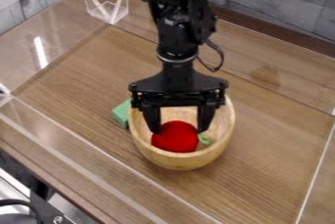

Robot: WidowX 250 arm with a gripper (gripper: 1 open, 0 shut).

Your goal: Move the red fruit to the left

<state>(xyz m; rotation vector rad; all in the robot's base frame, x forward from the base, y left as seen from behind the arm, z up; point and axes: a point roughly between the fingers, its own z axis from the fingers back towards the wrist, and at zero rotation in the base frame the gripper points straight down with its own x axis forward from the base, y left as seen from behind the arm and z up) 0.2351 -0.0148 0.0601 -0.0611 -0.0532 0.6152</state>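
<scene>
The red fruit (174, 138) is seen inside the light wooden bowl (191, 157), toward the near side of its interior, with its green stem piece (205, 139) turned to the right of the picture. The bowl is set upright on the wooden table (272, 112), and its near wall is left uncovered by the arm.

The black gripper (178, 122) is held over the bowl, pointed downward, with its wide body spread across the far part of the opening. One finger is seen at the left of the fruit and the other at the upper right, so the fingers are spread apart, with the top of the fruit showing between them. Whether the fruit is touched by either fingertip cannot be told, since the dark parts run together there.

A flat green block (123, 112) is seen just beside the bowl, at its left in the picture, and is partly hidden by the bowl. Farther back on the left, a clear container (108, 7) is placed near the far edge of the table, well apart from the bowl. A dark cable (217, 57) is looped out from the right side of the arm, above the gripper.
</scene>
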